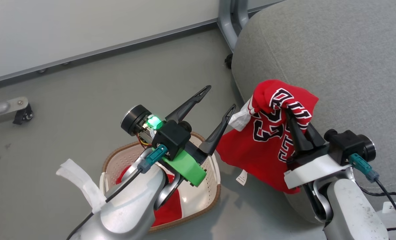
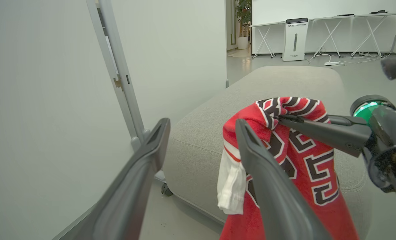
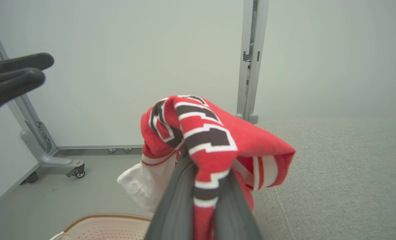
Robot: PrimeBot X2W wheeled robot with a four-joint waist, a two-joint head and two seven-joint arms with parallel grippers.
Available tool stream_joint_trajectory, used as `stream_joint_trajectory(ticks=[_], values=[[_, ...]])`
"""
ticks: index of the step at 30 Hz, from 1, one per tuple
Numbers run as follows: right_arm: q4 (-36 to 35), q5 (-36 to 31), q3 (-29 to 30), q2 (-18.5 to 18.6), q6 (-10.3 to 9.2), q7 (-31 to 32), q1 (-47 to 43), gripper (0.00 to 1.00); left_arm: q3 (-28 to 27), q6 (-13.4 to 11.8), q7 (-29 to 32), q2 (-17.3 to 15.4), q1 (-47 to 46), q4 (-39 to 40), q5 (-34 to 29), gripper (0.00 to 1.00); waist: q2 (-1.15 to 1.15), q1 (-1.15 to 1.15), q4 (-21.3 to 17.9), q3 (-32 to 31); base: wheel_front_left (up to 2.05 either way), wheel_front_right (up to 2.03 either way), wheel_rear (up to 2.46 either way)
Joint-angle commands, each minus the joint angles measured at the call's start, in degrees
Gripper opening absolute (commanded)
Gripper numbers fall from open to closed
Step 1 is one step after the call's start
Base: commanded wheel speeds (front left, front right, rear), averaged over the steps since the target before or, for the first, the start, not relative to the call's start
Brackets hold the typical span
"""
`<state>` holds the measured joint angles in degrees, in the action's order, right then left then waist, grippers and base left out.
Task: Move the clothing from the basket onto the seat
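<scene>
My right gripper [image 1: 288, 112] is shut on a bunched fold of the red jersey [image 1: 267, 143] with black-white lettering. The jersey hangs in the air in front of the light-grey seat [image 1: 334, 66]. From the right wrist, the jersey [image 3: 211, 133] drapes over my shut gripper [image 3: 204, 166]. My left gripper [image 1: 220, 97] is open and empty above the cream basket [image 1: 214, 196], just left of the jersey. A plain red garment [image 1: 166, 210] lies in the basket, partly hidden by my left arm. The left wrist view looks past the open gripper [image 2: 202, 124] at the jersey [image 2: 317, 186] and seat [image 2: 284, 80].
A white partition panel on a grey wheeled frame [image 1: 229, 20] stands behind the seat and basket. One of its casters [image 1: 23, 113] sits on the grey floor at the left. Far off are folding tables and a white appliance [image 2: 294, 38].
</scene>
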<state>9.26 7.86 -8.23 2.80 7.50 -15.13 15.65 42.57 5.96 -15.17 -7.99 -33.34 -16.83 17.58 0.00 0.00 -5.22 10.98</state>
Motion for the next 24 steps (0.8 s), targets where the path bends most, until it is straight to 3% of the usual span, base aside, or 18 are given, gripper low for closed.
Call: stream_joint_trajectory(ticks=[1,16,24], values=[[-0.9,-0.4,1.1,0.2,-0.02,0.0,-0.9,0.0,-0.2,0.0,0.0,-0.5,0.9,0.0,-0.2,1.0,0.0,0.0,-3.2,1.7,0.0,0.0,0.0],[-5.2,2.2,10.3,0.1,-0.02,0.0,-3.6,0.0,-2.0,-0.4,0.0,-3.2,2.7,3.8,-2.3,1.0,0.0,0.0,-8.2,4.9,0.0,0.0,0.0],[-8.8,0.9,13.6,0.2,-0.02,0.0,4.5,0.0,-3.8,-0.6,0.0,-4.3,1.5,6.7,-3.1,1.0,0.0,0.0,-7.7,10.5,0.0,0.0,0.0]])
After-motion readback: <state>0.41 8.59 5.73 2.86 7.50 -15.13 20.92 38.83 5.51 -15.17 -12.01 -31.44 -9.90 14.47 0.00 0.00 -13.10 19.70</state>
